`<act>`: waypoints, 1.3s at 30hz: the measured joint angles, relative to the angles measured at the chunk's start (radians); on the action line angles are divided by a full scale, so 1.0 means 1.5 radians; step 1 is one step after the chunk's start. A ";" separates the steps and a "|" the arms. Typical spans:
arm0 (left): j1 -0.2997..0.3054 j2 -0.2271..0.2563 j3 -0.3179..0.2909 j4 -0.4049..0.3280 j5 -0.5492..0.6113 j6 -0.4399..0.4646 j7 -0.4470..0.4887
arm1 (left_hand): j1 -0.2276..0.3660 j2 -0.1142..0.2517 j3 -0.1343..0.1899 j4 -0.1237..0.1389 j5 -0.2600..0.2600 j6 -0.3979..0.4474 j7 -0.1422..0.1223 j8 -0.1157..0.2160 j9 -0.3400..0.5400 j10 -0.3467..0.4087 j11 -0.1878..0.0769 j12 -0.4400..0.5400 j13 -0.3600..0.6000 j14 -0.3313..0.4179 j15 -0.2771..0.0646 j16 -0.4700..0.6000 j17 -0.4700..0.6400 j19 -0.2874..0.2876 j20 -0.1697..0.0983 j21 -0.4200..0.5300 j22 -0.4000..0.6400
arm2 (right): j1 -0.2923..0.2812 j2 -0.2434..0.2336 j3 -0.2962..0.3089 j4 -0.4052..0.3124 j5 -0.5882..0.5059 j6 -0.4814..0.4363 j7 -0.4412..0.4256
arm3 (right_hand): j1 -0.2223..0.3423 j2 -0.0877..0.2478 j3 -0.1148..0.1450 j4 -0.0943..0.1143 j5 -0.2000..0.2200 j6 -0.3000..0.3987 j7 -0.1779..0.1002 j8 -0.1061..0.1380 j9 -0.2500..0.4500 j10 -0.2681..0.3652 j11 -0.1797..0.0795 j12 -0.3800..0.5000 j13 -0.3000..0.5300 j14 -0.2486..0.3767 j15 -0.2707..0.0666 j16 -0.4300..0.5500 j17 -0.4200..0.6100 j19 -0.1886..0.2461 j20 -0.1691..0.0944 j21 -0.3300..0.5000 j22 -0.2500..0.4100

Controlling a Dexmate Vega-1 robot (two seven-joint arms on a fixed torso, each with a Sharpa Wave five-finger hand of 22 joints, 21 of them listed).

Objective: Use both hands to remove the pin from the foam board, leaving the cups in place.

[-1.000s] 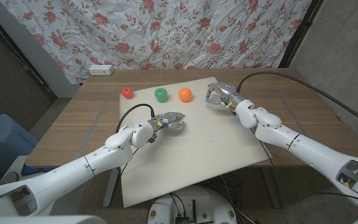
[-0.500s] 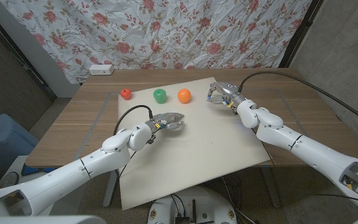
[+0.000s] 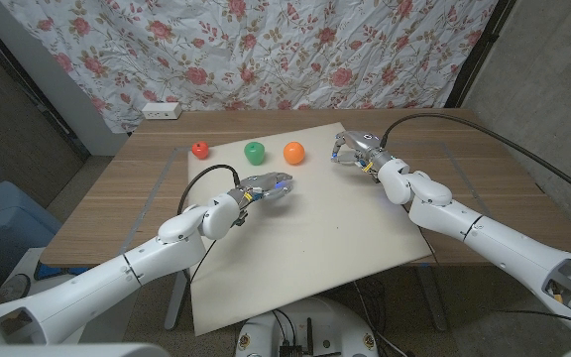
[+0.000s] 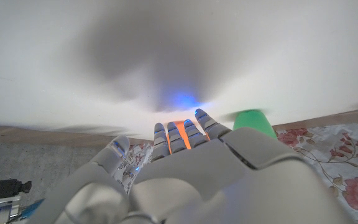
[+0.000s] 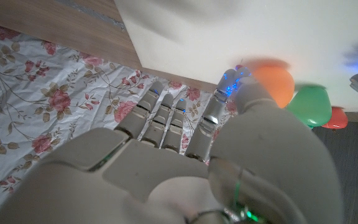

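I cannot make out a pin anywhere on the foam board (image 3: 305,248), the big white sheet across the centre of the head frame. Along its upper edge sit what read as three cups: red cup (image 3: 201,149) at the left, green cup (image 3: 255,151) in the middle, orange cup (image 3: 294,151) at the right, each standing apart from its neighbours. My left hand (image 3: 266,187) hangs over the board just below the green and orange cups, its fingers (image 4: 176,138) stretched forward side by side and holding nothing. My right hand (image 3: 351,149) sits at the board's upper right corner, right of the orange cup; its fingers (image 5: 160,118) are partly curled, and I cannot tell whether they pinch anything. The wooden counter (image 3: 127,198) shows around the board, with a white power strip (image 3: 161,111) at its far edge, upper left.
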State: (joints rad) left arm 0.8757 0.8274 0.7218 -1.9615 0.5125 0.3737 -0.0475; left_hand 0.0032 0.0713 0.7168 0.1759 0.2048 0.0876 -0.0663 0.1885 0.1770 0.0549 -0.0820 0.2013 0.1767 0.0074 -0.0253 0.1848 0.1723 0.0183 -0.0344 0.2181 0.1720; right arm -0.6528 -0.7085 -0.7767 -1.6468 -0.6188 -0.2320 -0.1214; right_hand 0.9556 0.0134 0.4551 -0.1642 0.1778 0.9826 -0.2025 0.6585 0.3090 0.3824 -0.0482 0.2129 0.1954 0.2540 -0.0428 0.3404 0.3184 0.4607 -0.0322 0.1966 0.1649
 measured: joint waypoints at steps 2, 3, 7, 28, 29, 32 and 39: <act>0.002 0.001 -0.003 -0.001 -0.003 -0.002 0.004 | 0.000 0.000 0.000 0.000 0.000 0.000 0.000 0.000 0.000 0.000 0.000 0.000 0.000 0.000 0.000 0.000 0.000 0.000 0.000 0.000 0.000 | 0.000 0.000 -0.001 -0.001 -0.003 -0.004 0.001 | 0.000 0.000 0.000 0.000 0.000 0.000 0.000 0.000 0.000 0.000 0.000 0.000 0.000 0.000 0.000 0.000 0.000 0.000 0.000 0.000 0.000; 0.004 0.002 -0.007 -0.003 -0.008 -0.003 0.009 | 0.000 0.000 0.000 0.000 0.000 0.000 0.000 0.000 0.000 0.000 0.000 0.000 0.000 0.000 0.000 0.000 0.000 0.000 0.000 0.000 0.000 | 0.000 0.000 -0.001 -0.003 -0.005 -0.005 0.001 | 0.000 0.000 0.000 0.000 0.000 0.000 0.000 0.000 0.000 0.000 0.000 0.000 0.000 0.000 0.000 0.000 0.000 0.000 0.000 0.000 0.000; 0.011 0.004 -0.017 -0.006 -0.019 -0.009 0.020 | 0.000 0.000 0.000 0.000 0.000 0.002 -0.002 0.000 0.000 0.002 -0.002 0.000 0.000 0.000 0.000 0.000 0.000 0.000 0.000 0.000 0.000 | -0.001 -0.001 -0.003 -0.008 -0.011 -0.014 0.005 | 0.000 0.000 0.000 0.000 0.000 0.000 0.000 0.000 0.000 0.002 -0.002 0.000 0.000 0.000 0.000 0.000 0.003 0.000 0.000 0.000 0.000; 0.069 -0.002 -0.092 -0.006 -0.128 -0.048 0.120 | 0.000 0.000 0.000 0.000 0.000 0.011 0.004 0.000 0.000 0.012 -0.007 0.000 0.000 0.006 -0.006 0.000 0.000 0.018 -0.001 0.000 -0.003 | -0.001 -0.015 -0.024 -0.049 -0.083 -0.071 0.054 | 0.000 0.000 -0.005 0.000 -0.001 0.000 0.000 -0.002 -0.003 0.005 -0.005 0.000 0.002 0.000 0.000 0.003 0.006 -0.003 0.003 0.000 0.000; 0.073 -0.004 -0.095 -0.005 -0.136 -0.052 0.127 | 0.000 0.000 0.000 0.000 0.000 0.011 0.004 0.000 0.000 0.012 -0.007 0.000 0.000 0.006 -0.006 0.000 0.000 0.018 -0.001 0.000 -0.003 | 0.000 -0.015 -0.025 -0.050 -0.085 -0.072 0.055 | 0.000 0.000 -0.005 0.000 -0.001 0.000 0.000 -0.002 -0.004 0.005 -0.005 0.000 0.002 0.000 0.000 0.003 0.006 -0.003 0.003 0.000 0.000; 0.079 -0.007 -0.103 -0.002 -0.154 -0.061 0.143 | 0.000 0.000 0.000 0.000 -0.004 0.011 0.004 0.000 0.000 0.012 -0.007 0.000 0.000 0.006 -0.006 0.000 0.000 0.018 -0.001 0.000 -0.003 | 0.002 -0.018 -0.029 -0.054 -0.102 -0.078 0.064 | 0.000 0.000 -0.005 0.000 -0.001 0.000 0.000 -0.002 -0.004 0.010 -0.005 0.000 0.002 0.000 0.000 0.003 0.006 -0.003 0.003 0.000 0.003; 0.095 -0.019 -0.122 0.006 -0.193 -0.082 0.177 | 0.000 0.000 0.003 -0.003 -0.004 0.015 0.000 0.000 0.000 0.012 -0.007 0.000 0.000 0.011 -0.006 0.000 0.000 0.023 -0.001 0.000 -0.003 | 0.005 -0.020 -0.035 -0.059 -0.131 -0.088 0.080 | 0.000 0.000 -0.005 0.000 0.003 0.000 0.000 -0.002 -0.004 0.011 -0.004 0.000 0.002 0.000 0.000 0.003 0.006 -0.003 0.003 0.000 0.004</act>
State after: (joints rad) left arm 1.0181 0.7984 0.5393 -1.9518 0.2236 0.2510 0.2176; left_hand 0.0032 0.0713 0.7206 0.1720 0.1991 0.1094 -0.0662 0.1886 0.1771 0.0731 -0.0929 0.2013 0.1768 0.0235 -0.0340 0.1849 0.1725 0.0524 -0.0358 0.2183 0.1673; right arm -0.6455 -0.7379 -0.8297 -1.7354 -0.8148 -0.3640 -0.0019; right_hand 0.9554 0.0132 0.4469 -0.1640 0.1816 0.9826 -0.2025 0.6550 0.3036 0.3986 -0.0535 0.2129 0.1978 0.2539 -0.0428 0.3443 0.3274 0.4569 -0.0283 0.1966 0.1705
